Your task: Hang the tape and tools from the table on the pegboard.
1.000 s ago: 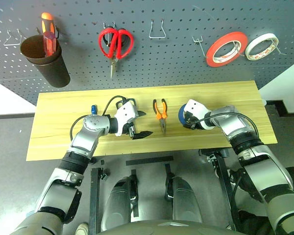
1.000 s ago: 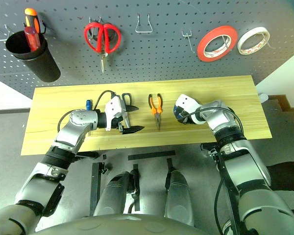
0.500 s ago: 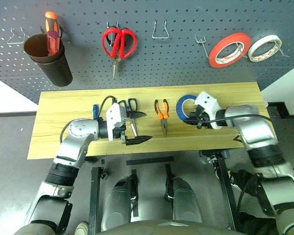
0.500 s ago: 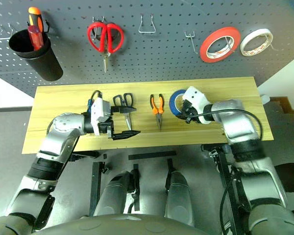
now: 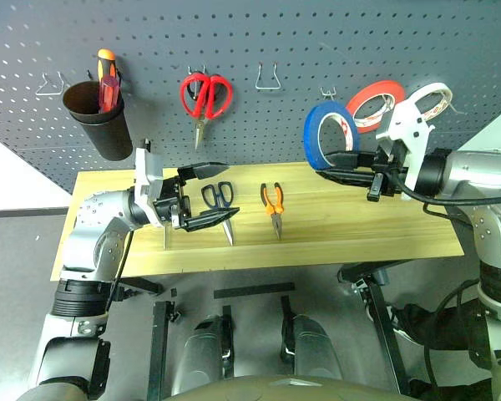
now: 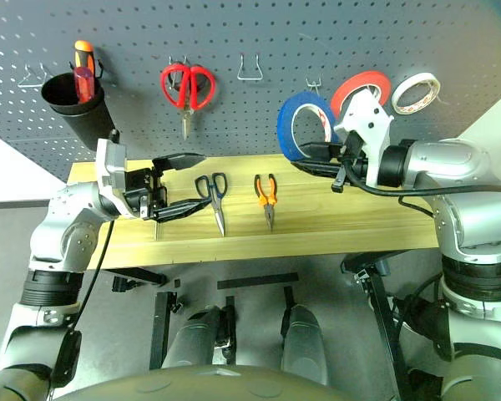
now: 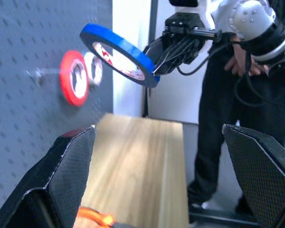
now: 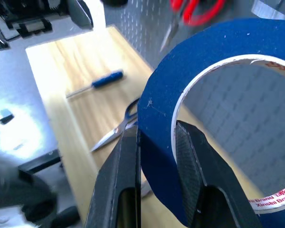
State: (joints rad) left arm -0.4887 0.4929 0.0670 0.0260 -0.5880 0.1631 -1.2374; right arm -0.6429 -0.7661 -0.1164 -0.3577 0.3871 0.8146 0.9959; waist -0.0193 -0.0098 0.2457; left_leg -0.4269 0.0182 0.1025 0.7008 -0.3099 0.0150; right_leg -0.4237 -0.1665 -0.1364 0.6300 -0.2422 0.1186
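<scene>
Looking down, you see the wooden worktop (image 5: pixel 376 234) below the pegboard (image 5: pixel 275 125), bare at its right end. The dark scissors (image 5: pixel 220 203) and pliers (image 5: pixel 273 203) lie mid-worktop. Your right gripper (image 5: pixel 334 163) has its jaws clamped on the blue tape (image 5: pixel 327 134), raised before the board; your left gripper (image 5: pixel 215 193) hangs empty, jaws wide.

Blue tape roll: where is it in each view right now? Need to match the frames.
Left eye: blue tape roll, upper right, before the pegboard, clamped in the right gripper.
Right eye: upper middle-right.
Left wrist: upper middle, tilted.
Right wrist: large, right half.
Shared landmark: red tape roll hanging on the pegboard, except in the right wrist view.
</scene>
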